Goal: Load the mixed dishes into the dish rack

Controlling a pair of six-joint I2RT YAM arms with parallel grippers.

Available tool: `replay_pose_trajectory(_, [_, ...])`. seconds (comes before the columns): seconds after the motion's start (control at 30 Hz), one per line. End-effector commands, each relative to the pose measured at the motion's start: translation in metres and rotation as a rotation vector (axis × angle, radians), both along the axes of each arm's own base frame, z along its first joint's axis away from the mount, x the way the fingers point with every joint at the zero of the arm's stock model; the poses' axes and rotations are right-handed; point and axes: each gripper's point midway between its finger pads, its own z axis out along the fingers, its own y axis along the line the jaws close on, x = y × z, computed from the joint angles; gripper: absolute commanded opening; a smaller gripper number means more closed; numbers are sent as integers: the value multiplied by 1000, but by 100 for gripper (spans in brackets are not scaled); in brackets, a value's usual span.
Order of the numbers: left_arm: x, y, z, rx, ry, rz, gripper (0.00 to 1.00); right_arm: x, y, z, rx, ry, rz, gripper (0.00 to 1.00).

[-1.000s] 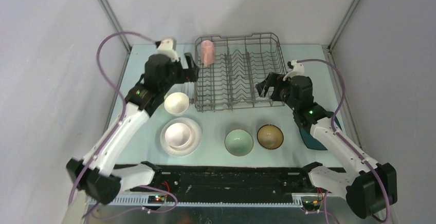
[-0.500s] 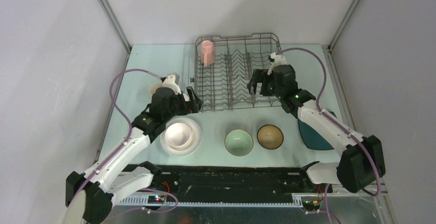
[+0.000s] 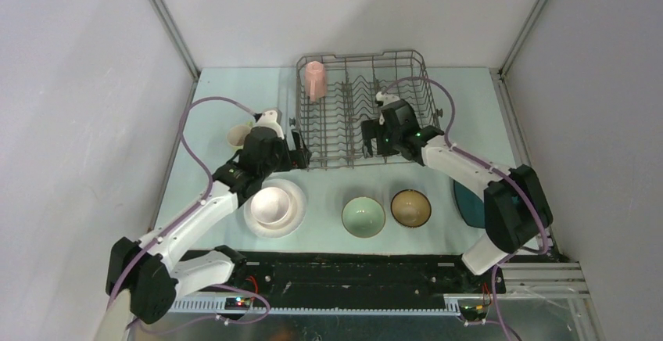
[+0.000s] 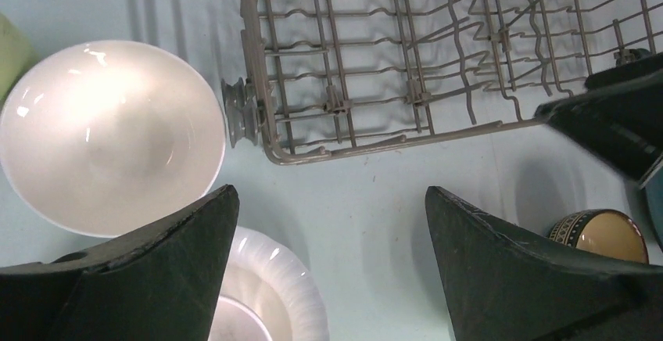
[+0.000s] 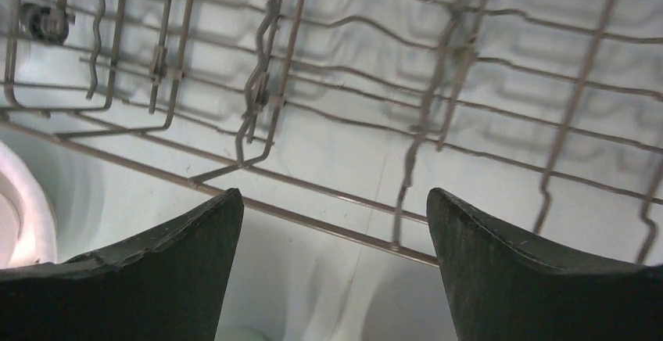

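The dish rack [image 3: 363,110] stands at the table's back middle, with the pink mug [image 3: 315,80] in its far left corner. My left gripper [image 3: 298,154] is open and empty at the rack's near left corner. Its wrist view shows the white bowl [image 4: 109,134], the rack [image 4: 406,59] and the white plate [image 4: 281,278]. My right gripper [image 3: 367,138] is open and empty over the rack's front rows [image 5: 352,122]. The pale pink bowl [image 3: 270,204] sits on the white plate [image 3: 293,217]. The pale green bowl [image 3: 363,216] and brown bowl [image 3: 410,207] sit in front.
The yellow-green mug [image 3: 237,134] shows partly behind my left arm. The dark teal plate [image 3: 467,208] lies at the right, partly under my right arm. My right gripper [image 4: 618,122] shows in the left wrist view. Grey walls close in on three sides.
My left arm has pulled back from the rack's far left side to its near left corner, now covering the white bowl. My right gripper has moved left over the rack's front.
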Motion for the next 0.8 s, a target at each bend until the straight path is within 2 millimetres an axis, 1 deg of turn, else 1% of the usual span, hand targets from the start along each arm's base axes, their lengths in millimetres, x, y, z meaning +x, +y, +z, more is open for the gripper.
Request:
replay_pose_trajectory(0.0, [17,-5,27,7,-75,6,96,-4,27,5,31,19,108,90])
replay_pose_trajectory(0.03, [18,-8,29,-3,-78,-2,96,-7,28,-7,15,56,118,89])
replay_pose_trajectory(0.07, [19,-12,32,-16,-82,-18,96,-9,30,-14,9,91,131,89])
replay_pose_trajectory(0.2, [21,-16,45,-28,-113,-24,96,-20,37,-29,13,173,170,87])
replay_pose_trajectory(0.3, [21,-11,44,-8,-104,-7,97,-27,36,-31,7,200,173,86])
replay_pose_trajectory(0.47, [7,-8,43,-37,-71,2,97,-37,27,-28,-20,204,169,87])
replay_pose_trajectory(0.53, [2,-2,44,-53,-76,27,97,-41,24,-26,-17,206,169,87])
replay_pose_trajectory(0.6, [-3,8,43,-53,-82,69,98,-48,24,-27,-8,217,179,87])
replay_pose_trajectory(0.67, [-4,22,41,-54,-82,131,98,-55,24,-30,-2,233,189,86])
replay_pose_trajectory(0.77, [-8,36,35,-69,-76,186,97,-66,21,-37,-4,256,194,87])
